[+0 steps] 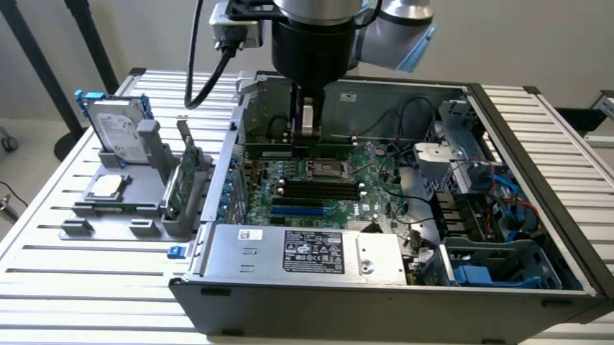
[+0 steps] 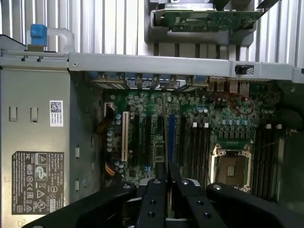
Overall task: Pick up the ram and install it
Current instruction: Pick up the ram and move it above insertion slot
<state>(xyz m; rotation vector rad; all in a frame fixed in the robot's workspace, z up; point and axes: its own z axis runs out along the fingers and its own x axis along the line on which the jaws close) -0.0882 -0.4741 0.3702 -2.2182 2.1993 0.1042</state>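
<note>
Placement step in hand: fingers point(image 1: 307, 121) pinched narrow on ram point(image 1: 287, 152), held level above motherboard point(image 1: 382, 172), not yet in its black slots point(image 1: 317, 190); seating likely needs the edge squared to one slot, then a straight press.

Pale plain wall point(image 1: 518, 43) is sitting behind. Ribbed aluminium table point(image 1: 86, 287) is carrying everything, with bright even light falling on it. Dark stand legs point(image 1: 40, 68) are slanting at the exterior view's left, over light floor point(image 1: 29, 162).
</note>
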